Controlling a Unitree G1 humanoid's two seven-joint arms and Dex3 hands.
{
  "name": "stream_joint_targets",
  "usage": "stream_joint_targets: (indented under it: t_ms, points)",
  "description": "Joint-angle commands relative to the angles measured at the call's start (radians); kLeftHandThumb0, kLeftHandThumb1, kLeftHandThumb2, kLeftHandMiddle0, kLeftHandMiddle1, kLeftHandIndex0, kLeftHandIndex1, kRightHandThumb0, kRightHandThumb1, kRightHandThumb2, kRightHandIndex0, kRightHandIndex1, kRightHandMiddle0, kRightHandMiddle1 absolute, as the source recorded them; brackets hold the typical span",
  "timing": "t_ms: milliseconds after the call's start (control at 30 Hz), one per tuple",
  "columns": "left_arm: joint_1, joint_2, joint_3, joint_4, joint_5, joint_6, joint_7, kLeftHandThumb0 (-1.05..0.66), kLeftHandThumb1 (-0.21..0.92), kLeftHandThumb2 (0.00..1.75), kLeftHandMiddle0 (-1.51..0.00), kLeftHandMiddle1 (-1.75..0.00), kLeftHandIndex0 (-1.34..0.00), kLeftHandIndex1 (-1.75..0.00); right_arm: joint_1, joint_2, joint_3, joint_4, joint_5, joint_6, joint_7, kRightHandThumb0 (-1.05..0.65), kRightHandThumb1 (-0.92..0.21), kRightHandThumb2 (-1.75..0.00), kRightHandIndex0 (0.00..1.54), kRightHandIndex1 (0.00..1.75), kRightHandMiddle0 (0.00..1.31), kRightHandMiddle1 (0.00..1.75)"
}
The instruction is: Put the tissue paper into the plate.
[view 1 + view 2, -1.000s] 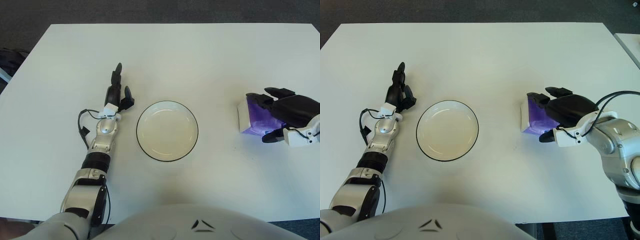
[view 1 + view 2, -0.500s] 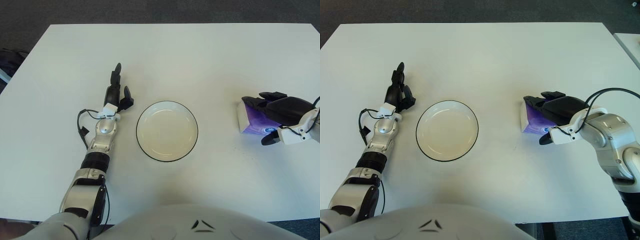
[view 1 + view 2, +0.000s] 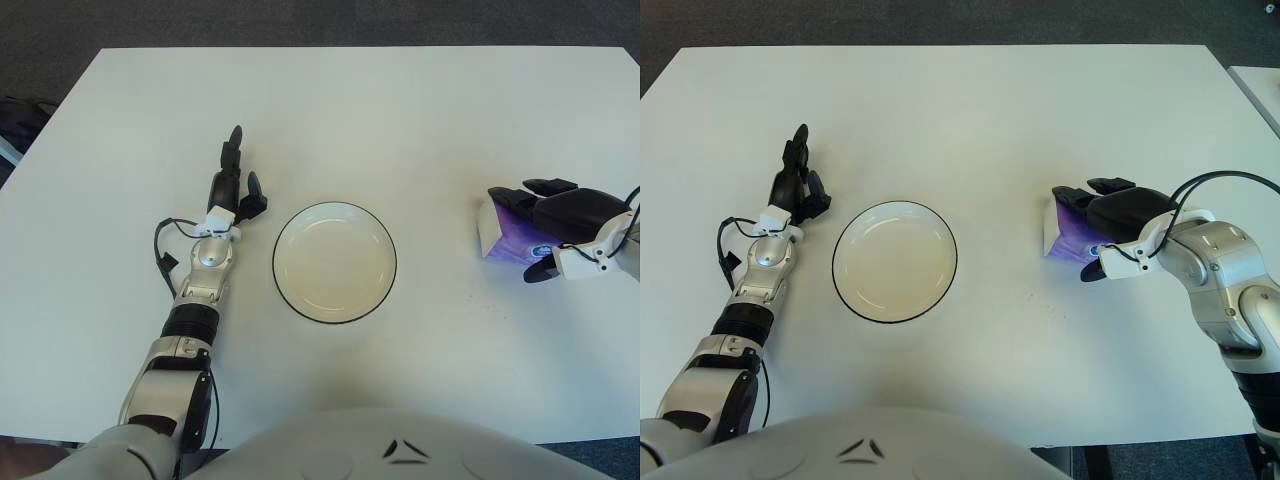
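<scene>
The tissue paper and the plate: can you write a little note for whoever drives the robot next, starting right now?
Right hand: fingers over the purple tissue paper pack at the table's right side; whether it is lifted yet cannot be told.
Left hand: open, holding nothing, just left of the plate.
Done: right hand brought to the tissue paper.
Left: grasp it firmly, carry it leftward to the plate, which has nothing in it, set it inside, let go.

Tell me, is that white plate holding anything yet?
Empty. The plate shows only its bare white inside; the purple tissue pack sits well to its right, under the right robot hand. The left robot hand shows left of the plate.
</scene>
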State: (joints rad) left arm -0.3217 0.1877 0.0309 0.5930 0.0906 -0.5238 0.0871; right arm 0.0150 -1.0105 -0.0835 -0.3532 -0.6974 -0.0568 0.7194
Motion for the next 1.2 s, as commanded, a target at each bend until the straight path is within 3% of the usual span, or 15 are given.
stream_joint_targets:
  t_ms: [0, 633, 1167]
  points:
    - [0.125, -0.014, -0.010, 0.117, 0.014, 0.028, -0.009, -0.84, 0.92, 1.08, -0.06, 0.00, 0.00, -0.20, 0.017, 0.009, -0.004, 0.027, -0.027, 0.019, -0.028, -1.05, -0.92, -0.20, 0.00, 0.00, 0.00, 0.00]
    - [0.118, 0.004, -0.012, 0.153, 0.022, 0.020, -0.002, -0.86, 0.92, 1.07, -0.06, 0.00, 0.00, -0.20, 0.051, 0.015, -0.098, 0.051, -0.030, 0.068, -0.146, -1.05, -0.92, -0.34, 0.00, 0.00, 0.00, 0.00]
    - [0.110, 0.013, -0.012, 0.184, 0.026, -0.013, 0.006, -0.86, 0.92, 1.07, -0.04, 0.00, 0.00, -0.16, 0.094, 0.033, -0.099, 0.081, -0.027, 0.083, -0.197, -1.05, -0.92, -0.34, 0.00, 0.00, 0.00, 0.00]
